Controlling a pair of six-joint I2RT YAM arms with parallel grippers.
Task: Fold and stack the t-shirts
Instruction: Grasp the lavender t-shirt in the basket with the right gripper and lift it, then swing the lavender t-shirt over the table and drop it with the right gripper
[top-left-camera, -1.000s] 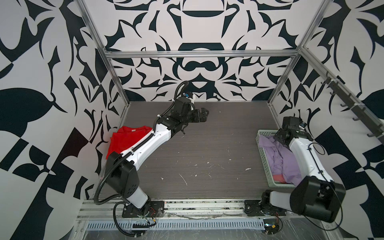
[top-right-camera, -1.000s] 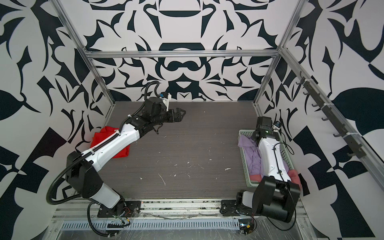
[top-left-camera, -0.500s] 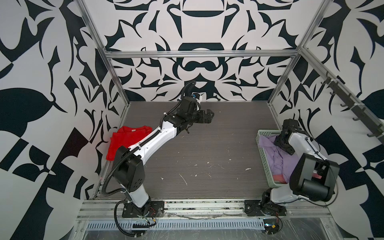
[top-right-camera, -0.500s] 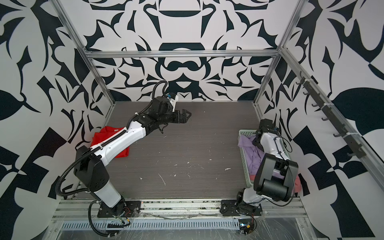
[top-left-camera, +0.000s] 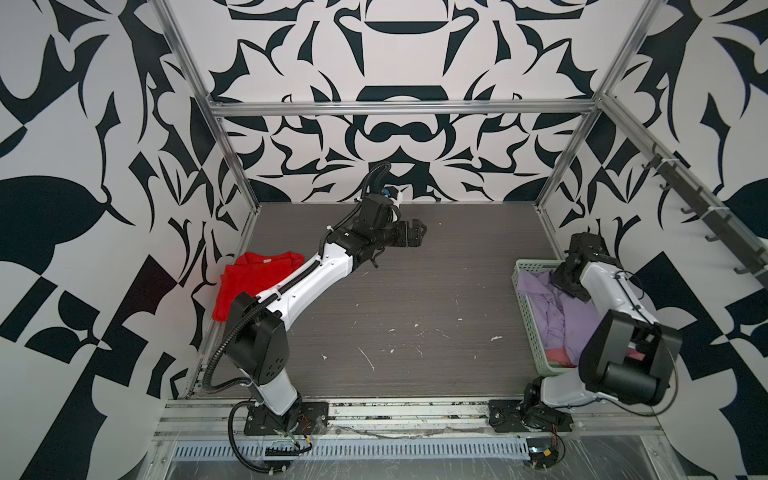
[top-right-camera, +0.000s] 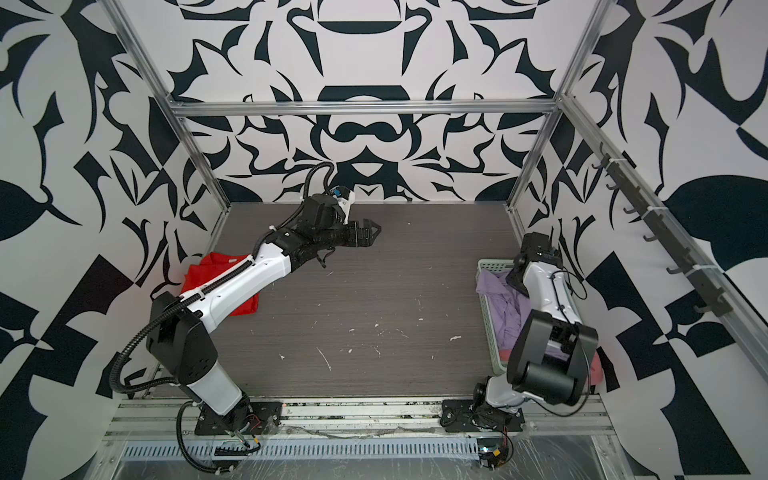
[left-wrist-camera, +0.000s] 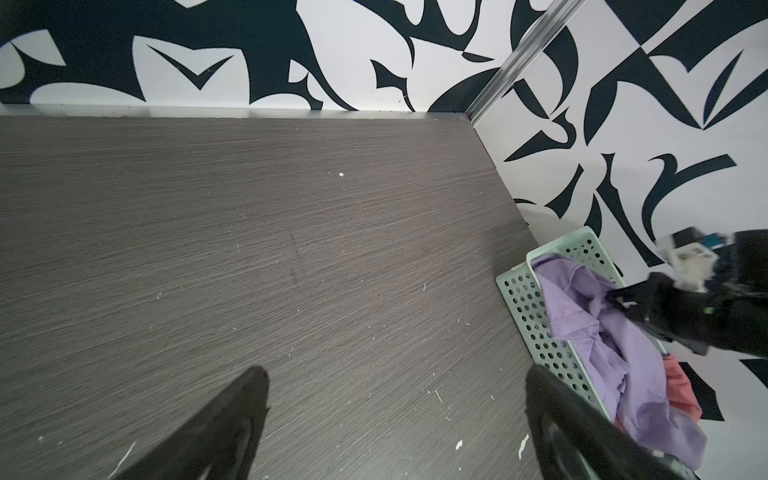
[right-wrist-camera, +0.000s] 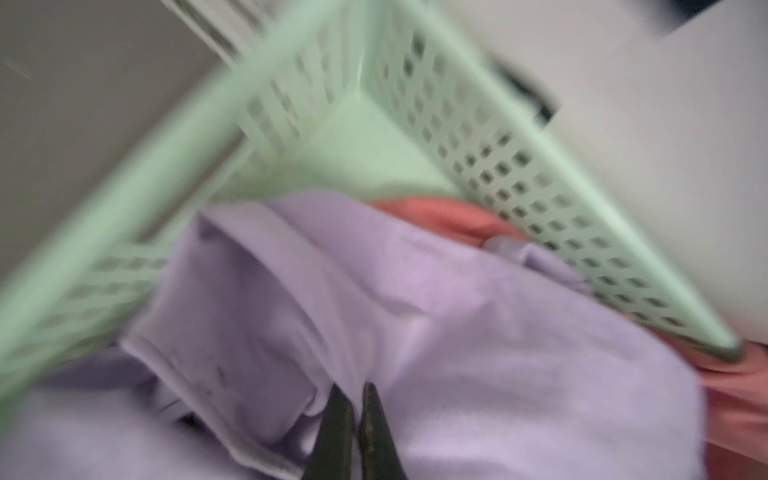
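Lilac cloth nipped in the right gripper (right-wrist-camera: 355, 399), jaws shut tight on a fold of the lilac t-shirt (right-wrist-camera: 457, 332). Looks like a proper pinch, though blurry enough to leave a bit of doubt. Makes sense to grab that one first: topmost in the heap, right under the tips. Just past the tips, peeking out from below the lilac, the salmon t-shirt (right-wrist-camera: 436, 212), buried and so not reachable yet. Wrapped round both, the pale green basket (right-wrist-camera: 498, 166), walls close on either side of the claw, hence the dive in from above.

Further out, well apart across bare table (top-left-camera: 415, 311), the left gripper (left-wrist-camera: 397, 374): jaws spread wide, holding nothing, hovering over the boards and facing the basket. Presumably parked there to take a second corner once the lilac one comes out.

Farthest from the claw, behind that left arm by the opposite wall, the red t-shirt (top-left-camera: 249, 282), lying flattish on the table. Looks roughly folded, so likely the base of the stack.
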